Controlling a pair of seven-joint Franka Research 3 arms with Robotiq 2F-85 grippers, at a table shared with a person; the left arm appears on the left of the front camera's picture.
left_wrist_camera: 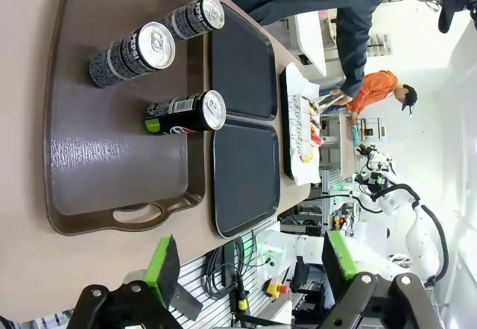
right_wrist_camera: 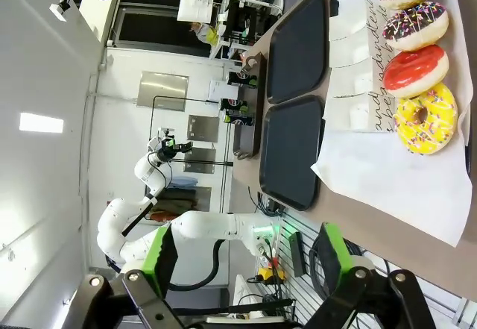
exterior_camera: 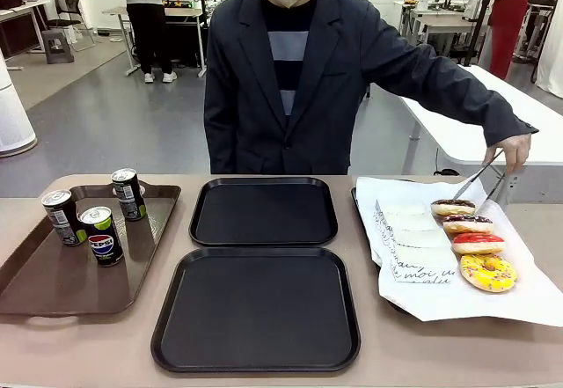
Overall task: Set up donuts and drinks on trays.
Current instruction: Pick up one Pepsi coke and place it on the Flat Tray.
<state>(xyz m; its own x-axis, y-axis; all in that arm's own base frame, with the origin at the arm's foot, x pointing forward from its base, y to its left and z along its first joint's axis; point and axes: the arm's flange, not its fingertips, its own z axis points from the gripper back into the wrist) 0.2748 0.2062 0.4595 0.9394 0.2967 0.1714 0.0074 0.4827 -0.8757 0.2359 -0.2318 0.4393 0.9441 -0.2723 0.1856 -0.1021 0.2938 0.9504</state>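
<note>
Upright cans [exterior_camera: 103,235] stand left of the near black tray [exterior_camera: 255,311], nearer my left gripper [left_wrist_camera: 252,262]; donuts [exterior_camera: 478,244] lie right, nearer my right gripper [right_wrist_camera: 246,251]. Both grippers gape, empty.

Left claw [left_wrist_camera: 251,260] and right claw [right_wrist_camera: 246,256] both spread wide, empty
</note>
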